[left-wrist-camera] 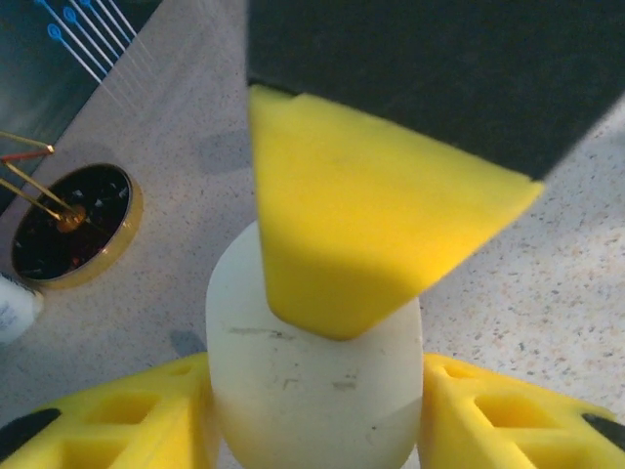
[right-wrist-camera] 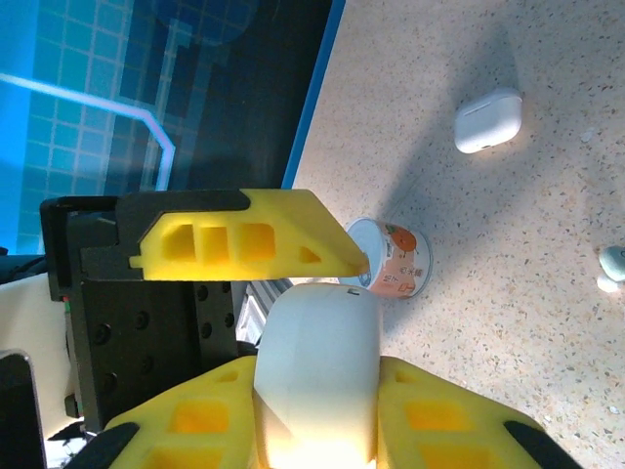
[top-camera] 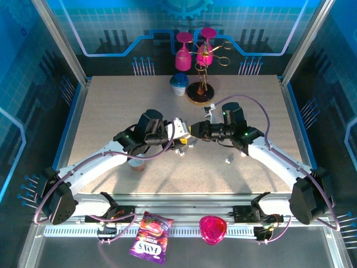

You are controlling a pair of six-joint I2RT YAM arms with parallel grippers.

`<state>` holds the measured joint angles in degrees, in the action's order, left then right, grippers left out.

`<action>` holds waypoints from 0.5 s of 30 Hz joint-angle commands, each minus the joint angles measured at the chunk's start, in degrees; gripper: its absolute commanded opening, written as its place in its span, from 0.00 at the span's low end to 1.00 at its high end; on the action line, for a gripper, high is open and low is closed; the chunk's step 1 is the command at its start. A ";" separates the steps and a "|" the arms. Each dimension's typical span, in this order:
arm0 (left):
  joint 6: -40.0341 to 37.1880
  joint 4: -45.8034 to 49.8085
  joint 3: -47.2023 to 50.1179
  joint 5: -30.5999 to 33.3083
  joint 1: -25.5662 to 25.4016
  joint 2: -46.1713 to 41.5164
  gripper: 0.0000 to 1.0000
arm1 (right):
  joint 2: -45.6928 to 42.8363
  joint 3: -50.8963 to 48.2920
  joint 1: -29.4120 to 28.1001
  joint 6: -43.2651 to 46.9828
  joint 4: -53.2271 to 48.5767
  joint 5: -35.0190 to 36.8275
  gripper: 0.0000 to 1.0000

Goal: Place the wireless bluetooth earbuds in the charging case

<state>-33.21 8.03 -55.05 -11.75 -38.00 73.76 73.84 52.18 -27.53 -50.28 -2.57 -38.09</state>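
Bench [top-camera: 106, 123], speckled beige; both arms meet at mid-bench over one charging case [top-camera: 179, 128], white and rounded, with faint dark scuffs on its shell in the left wrist view.

Right jaws: closed on that case, yellow fingers [right-wrist-camera: 439, 430] pressed to both flanks. Left jaws: fingers [left-wrist-camera: 127, 420] sit against the same case's sides, crosswise to the right pair; pinching or merely touching, cannot tell. One right finger lies across the case in the left wrist view and hides part of it.

Earbud [top-camera: 228, 160]: tiny white piece on bare bench just beside the right forearm, on its near side, apart from the held case; stem too small to make out. Two pale specks [right-wrist-camera: 611, 272] at the edge of the right wrist view; identity unclear.

Surroundings:
- second case [right-wrist-camera: 486, 119], shut, lying alone on the bench
- small cup [right-wrist-camera: 391, 259] with an orange-printed label, text unreadable; partly under the left forearm
- gold rack [top-camera: 202, 72] on a round black base, carrying pink glasses [top-camera: 184, 53]
- white-and-blue tub [top-camera: 179, 85] beside that base

Off the bench, on the near rail: pink heart-shaped dish [top-camera: 213, 229]; purple snack packet [top-camera: 150, 237], white letters upside down, roughly "TOTS", uncertain.
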 commanded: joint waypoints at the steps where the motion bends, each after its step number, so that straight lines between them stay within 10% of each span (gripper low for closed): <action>1: 1.92 -9.16 3.58 -0.56 -0.14 -2.48 0.72 | -2.03 -1.30 1.75 -4.28 4.90 -2.02 0.19; 8: 14.48 -32.18 12.96 -5.65 2.29 -4.94 0.99 | -5.08 -5.74 6.01 -14.14 17.44 -6.44 0.19; 15: 27.98 -55.87 18.13 -8.17 3.77 -2.10 0.99 | -6.70 -10.35 9.06 -28.31 34.84 -9.55 0.17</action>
<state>-13.96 -31.90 -37.71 -17.02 -35.09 70.54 68.12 43.48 -19.75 -69.41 20.10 -44.38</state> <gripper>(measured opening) 0.994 0.234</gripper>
